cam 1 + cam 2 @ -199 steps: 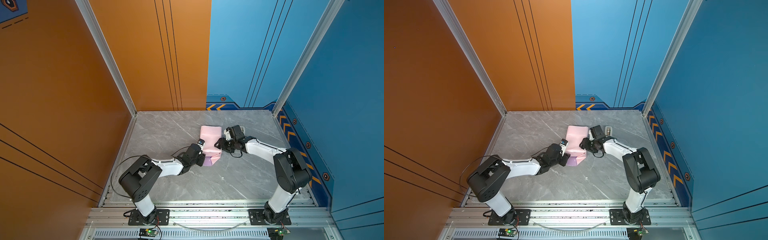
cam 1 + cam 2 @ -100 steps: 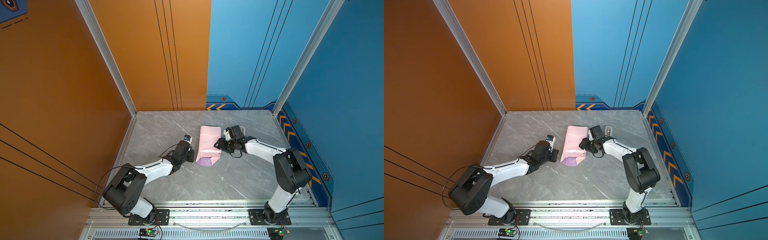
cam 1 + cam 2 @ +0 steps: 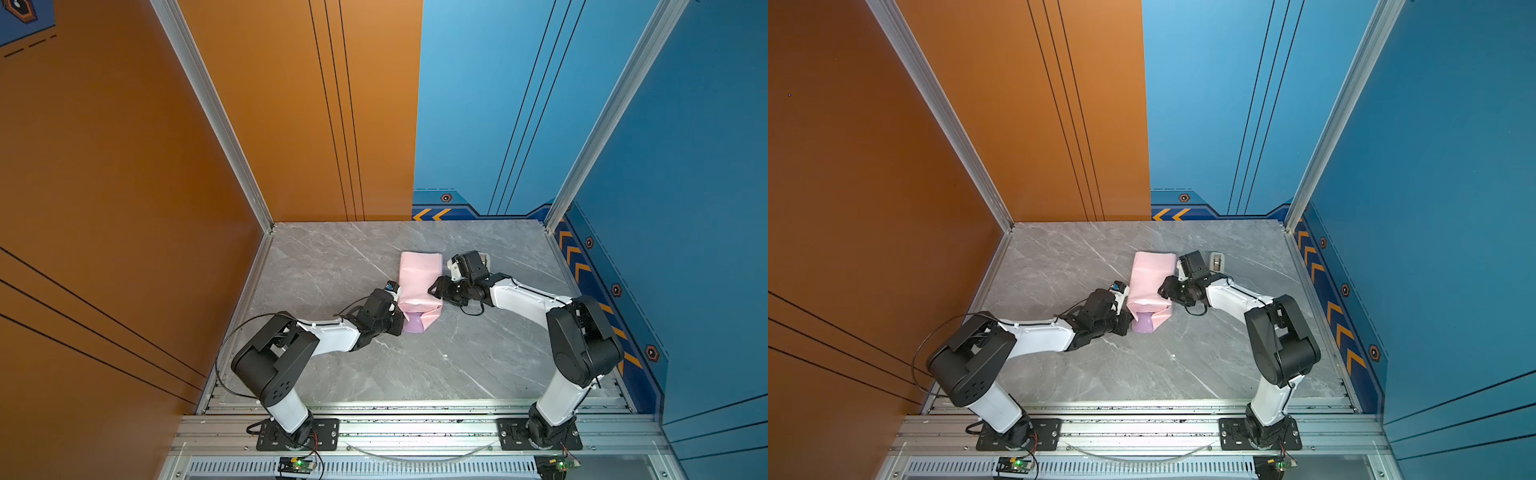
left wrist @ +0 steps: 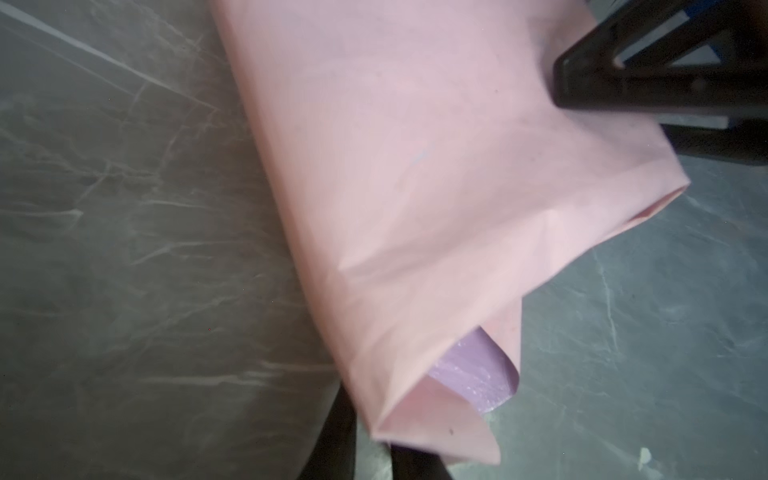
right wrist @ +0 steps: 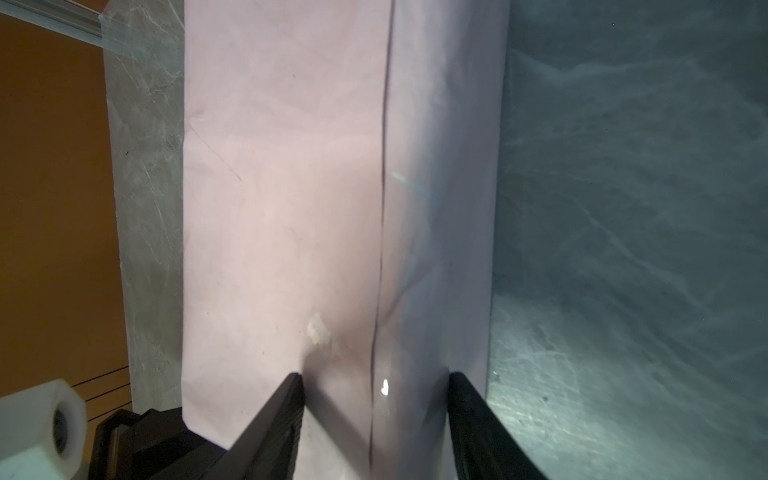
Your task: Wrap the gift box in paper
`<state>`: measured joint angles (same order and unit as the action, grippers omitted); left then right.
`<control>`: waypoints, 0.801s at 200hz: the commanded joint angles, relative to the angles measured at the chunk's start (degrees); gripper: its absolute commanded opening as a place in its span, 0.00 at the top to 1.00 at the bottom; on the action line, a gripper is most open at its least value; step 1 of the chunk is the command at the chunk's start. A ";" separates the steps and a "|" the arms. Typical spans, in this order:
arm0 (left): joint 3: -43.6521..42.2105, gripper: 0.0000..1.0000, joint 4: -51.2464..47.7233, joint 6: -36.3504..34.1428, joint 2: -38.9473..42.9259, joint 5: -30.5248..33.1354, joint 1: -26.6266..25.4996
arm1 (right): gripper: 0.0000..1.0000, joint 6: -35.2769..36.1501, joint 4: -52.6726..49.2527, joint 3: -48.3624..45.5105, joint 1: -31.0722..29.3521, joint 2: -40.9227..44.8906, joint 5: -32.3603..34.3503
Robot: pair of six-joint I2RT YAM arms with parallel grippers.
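Half a second ago the left arm had drawn away to the left and stood apart from the paper. Now the left gripper (image 3: pixel 400 323) is again at the near left corner of the paper (image 3: pixel 417 280), the same place as one second ago. The right arm and the packet look unchanged. The paper lies about in the middle of the grey marble table (image 3: pixel 332 266), rolled into a long flat packet with the pale pink face outside. At its near open end the lilac inner face (image 3: pixel 1144 325) shows. The gift box does not show in any view; only the paper is seen. In the left wrist view the dark fingers (image 4: pixel 332 440) sit right under the near corner of the packet, but I cannot tell if they pinch the paper or only touch it. The right gripper (image 3: pixel 435 289) is at the right long side of the packet. In the right wrist view its jaws stand apart, with both fingertips (image 5: pixel 286 403) resting on the pink top, one on each side of the overlap seam (image 5: pixel 382 208). A small beige tape dispenser (image 3: pixel 1217 262) stands just behind the right wrist. A blue label (image 3: pixel 390 286) on the left wrist is too small to read.
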<state>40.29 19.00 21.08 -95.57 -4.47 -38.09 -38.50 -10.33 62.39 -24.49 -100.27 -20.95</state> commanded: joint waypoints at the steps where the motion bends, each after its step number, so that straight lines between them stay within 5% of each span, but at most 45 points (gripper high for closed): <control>1: 1.64 0.83 3.34 0.89 -1.89 -2.12 -0.49 | 0.43 -0.68 -0.13 -1.04 -0.60 0.65 0.60; 56: 2.95 0.81 9.15 3.35 -5.99 -2.52 -1.37 | 0.44 -0.85 0.23 -1.03 -0.82 0.78 0.47; 160: 0.49 0.79 12.39 4.19 -10.31 7.10 -3.58 | 0.42 -1.54 2.50 -2.79 -0.82 4.53 2.06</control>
<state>41.82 30.61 25.39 -104.07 -0.80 -41.32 -39.31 -8.47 60.75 -24.86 -99.09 -20.69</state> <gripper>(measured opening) 0.214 0.576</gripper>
